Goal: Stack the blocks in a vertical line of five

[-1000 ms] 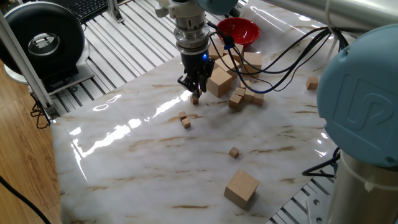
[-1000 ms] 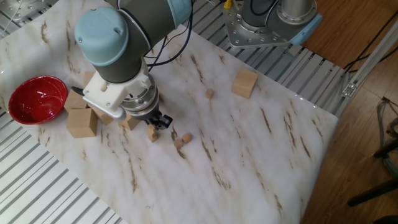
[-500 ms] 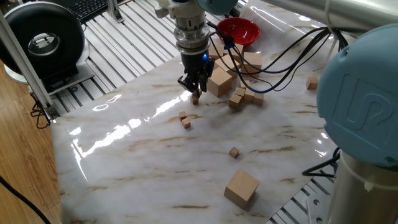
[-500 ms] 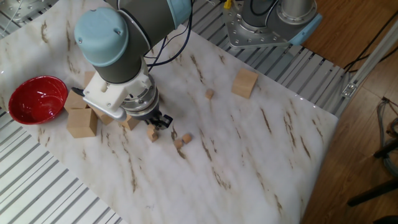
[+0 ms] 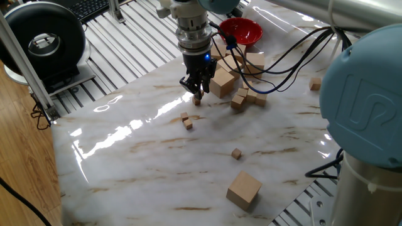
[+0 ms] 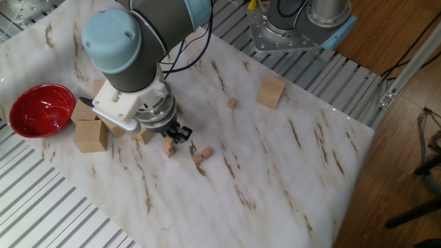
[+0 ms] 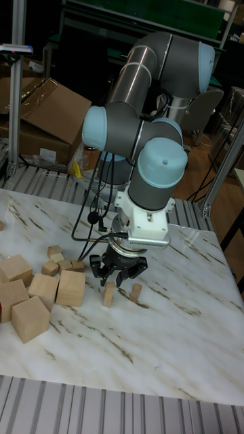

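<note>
White marble-pattern table (image 5: 144, 169); claw (image 7: 117, 277) low over it, fingers spread, gripping nothing. Directly beneath: short column of blocks (image 7: 108, 294). Just beyond: loose small blocks (image 5: 186, 120). Probably light, rigid, smooth-faced; best pinched across opposite flat sides

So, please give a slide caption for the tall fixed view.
End effector poised above a tiny light-wood block stack on marble table.

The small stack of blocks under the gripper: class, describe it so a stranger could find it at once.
Start at the blue-capped joints and follow the arm down to the gripper. Directly beneath stands the small stack. Unlike the loose tiny cubes nearby, it stands taller than one cube.
</note>
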{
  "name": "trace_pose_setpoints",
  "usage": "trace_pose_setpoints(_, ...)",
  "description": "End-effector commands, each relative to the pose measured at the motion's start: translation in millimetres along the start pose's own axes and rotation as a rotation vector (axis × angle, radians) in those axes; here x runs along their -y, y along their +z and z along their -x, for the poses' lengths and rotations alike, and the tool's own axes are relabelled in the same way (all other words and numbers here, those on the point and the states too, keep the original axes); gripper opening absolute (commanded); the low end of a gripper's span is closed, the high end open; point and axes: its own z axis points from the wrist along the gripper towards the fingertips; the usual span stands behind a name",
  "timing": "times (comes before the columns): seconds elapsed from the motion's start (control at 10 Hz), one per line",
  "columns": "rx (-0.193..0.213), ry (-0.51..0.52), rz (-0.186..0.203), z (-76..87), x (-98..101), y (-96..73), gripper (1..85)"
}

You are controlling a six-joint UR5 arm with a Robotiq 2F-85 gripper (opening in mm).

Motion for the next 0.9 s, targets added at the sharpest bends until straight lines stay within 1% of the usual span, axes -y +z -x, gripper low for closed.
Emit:
trace_pose_setpoints(0.0, 0.008, -0.021, 0.01, 1.7, -1.8, -2.0, 40.3)
trace_pose_setpoints(0.3, -0.011, -0.07, -0.02, -5.0, 5.8, -7.0, 45.7)
trace_pose_setpoints(0.4, -0.015, -0.079, -0.032, -6.6, 8.8, -8.5, 46.3)
trace_pose_setpoints(0.6, -0.017, -0.085, -0.039, -7.2, 10.0, -10.2, 46.3)
trace_pose_setpoints(0.7, -0.02, -0.095, -0.057, -7.5, 13.4, -12.8, 46.3)
trace_pose_setpoints(0.8, -0.022, -0.096, -0.066, -7.7, 13.7, -15.9, 46.3)
